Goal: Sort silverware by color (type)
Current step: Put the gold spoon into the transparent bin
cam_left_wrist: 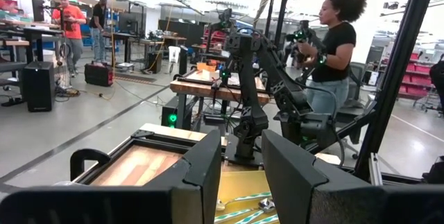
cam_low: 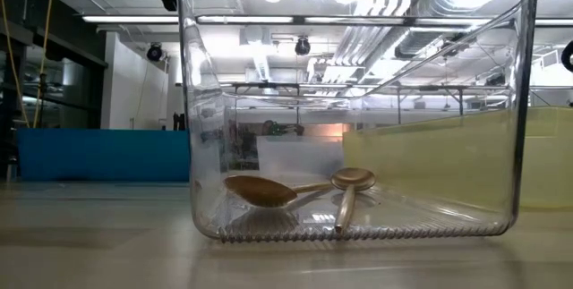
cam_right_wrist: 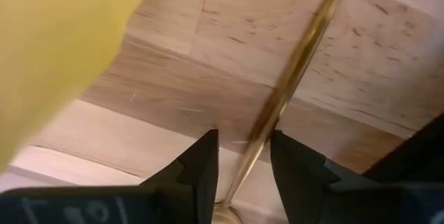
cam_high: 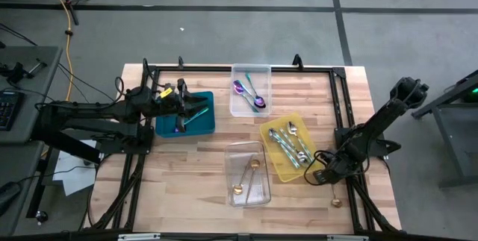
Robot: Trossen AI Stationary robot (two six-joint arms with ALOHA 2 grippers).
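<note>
One gold piece of silverware (cam_right_wrist: 291, 78) lies on the wooden surface (cam_high: 187, 159) beside the yellow tray (cam_high: 269, 133), its thin handle running between our right gripper's (cam_right_wrist: 244, 156) jaws, which stand spread either side of it and are not yet pinching. Closing off-centre could flick it away. Our left gripper (cam_left_wrist: 241, 172) hangs over the teal tray (cam_high: 203, 121), jaws parted, empty.

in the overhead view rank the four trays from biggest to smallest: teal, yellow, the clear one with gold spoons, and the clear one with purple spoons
1. Yellow plastic tray, set at an angle.
2. Clear plastic tray with gold spoons, close behind the yellow; hard to separate.
3. Teal plastic tray, partly hidden by the left gripper.
4. Clear plastic tray with purple spoons, close to the teal.
</note>
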